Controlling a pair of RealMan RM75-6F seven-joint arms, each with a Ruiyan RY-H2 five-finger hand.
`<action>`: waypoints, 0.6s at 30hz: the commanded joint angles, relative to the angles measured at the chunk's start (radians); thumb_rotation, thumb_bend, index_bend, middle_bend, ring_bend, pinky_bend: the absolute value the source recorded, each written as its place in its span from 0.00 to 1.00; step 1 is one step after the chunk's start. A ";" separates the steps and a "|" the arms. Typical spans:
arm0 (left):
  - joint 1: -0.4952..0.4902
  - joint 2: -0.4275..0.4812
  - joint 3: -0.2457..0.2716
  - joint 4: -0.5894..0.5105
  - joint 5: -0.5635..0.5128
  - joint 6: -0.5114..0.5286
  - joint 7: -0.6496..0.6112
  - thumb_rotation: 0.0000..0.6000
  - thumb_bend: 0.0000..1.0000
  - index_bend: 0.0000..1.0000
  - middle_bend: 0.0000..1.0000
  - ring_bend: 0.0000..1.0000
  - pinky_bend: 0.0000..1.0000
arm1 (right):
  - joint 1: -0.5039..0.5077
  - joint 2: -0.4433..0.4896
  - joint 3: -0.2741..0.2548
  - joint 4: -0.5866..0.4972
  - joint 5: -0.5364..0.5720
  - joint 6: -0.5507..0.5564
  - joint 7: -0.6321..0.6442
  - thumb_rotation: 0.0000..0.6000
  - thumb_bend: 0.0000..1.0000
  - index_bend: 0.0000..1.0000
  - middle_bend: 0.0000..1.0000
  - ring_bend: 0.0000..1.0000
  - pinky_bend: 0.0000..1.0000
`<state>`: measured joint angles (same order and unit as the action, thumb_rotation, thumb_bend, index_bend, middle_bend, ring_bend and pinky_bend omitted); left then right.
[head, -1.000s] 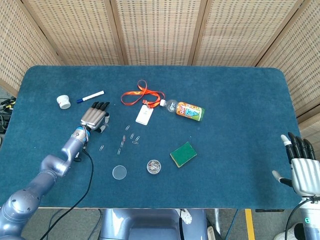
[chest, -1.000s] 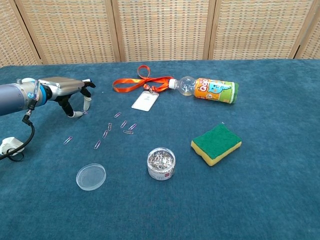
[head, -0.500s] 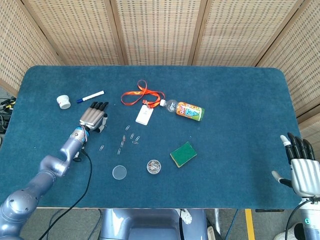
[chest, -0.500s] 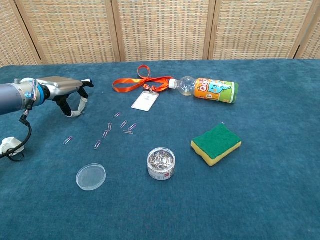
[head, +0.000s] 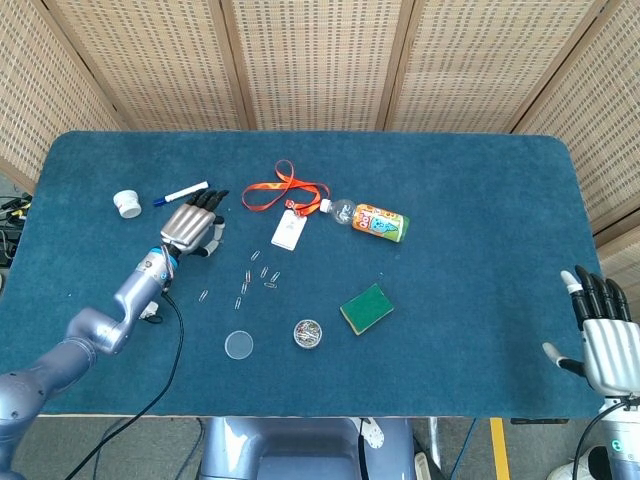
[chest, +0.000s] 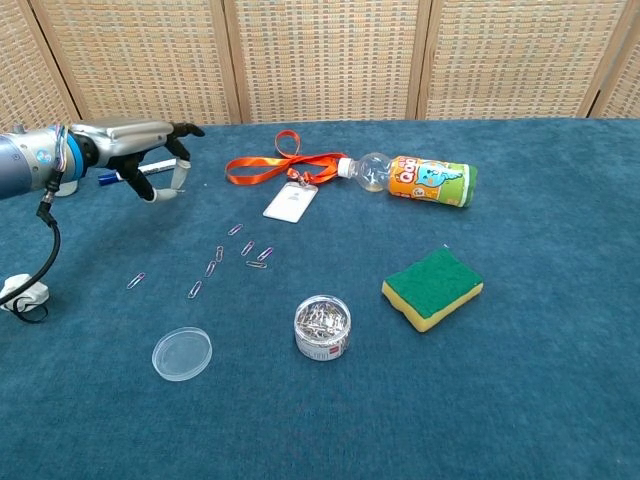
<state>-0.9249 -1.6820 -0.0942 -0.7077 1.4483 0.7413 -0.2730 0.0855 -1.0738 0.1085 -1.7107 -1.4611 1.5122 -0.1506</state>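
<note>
Since the earlier frame the left robot hand has lifted and moved toward 12 o'clock on the blue-carpeted bench; it now hovers with thumb and index fingertips pinched together, holding a paper clip, just at 6 o'clock of the white marker with a blue cap. In the chest view the left robot hand partly covers that marker. The right robot hand is unchanged, off the bench edge at 4 o'clock, palm flat, fingers apart and empty.

The small round clear plastic tub near 6 o'clock is full of metal paper clips; its clear round lid lies flat at 9 o'clock of it. Loose purple paper clips are scattered between hand and tub. A clear plastic bottle with an orange label lies on its side at 1 o'clock; its contents cannot be told.
</note>
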 joint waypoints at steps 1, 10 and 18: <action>0.019 0.122 0.016 -0.232 0.056 0.109 0.058 1.00 0.45 0.71 0.00 0.00 0.00 | -0.001 0.002 -0.001 -0.002 -0.003 0.002 0.002 1.00 0.00 0.00 0.00 0.00 0.00; 0.018 0.194 0.050 -0.545 0.122 0.155 0.205 1.00 0.45 0.71 0.00 0.00 0.00 | -0.005 0.008 -0.004 -0.005 -0.012 0.007 0.019 1.00 0.00 0.00 0.00 0.00 0.00; -0.005 0.132 0.066 -0.615 0.123 0.105 0.270 1.00 0.45 0.71 0.00 0.00 0.00 | -0.007 0.014 -0.002 -0.002 -0.008 0.007 0.034 1.00 0.00 0.00 0.00 0.00 0.00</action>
<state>-0.9214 -1.5311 -0.0277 -1.3164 1.5766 0.8607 -0.0140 0.0785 -1.0597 0.1066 -1.7128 -1.4692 1.5190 -0.1168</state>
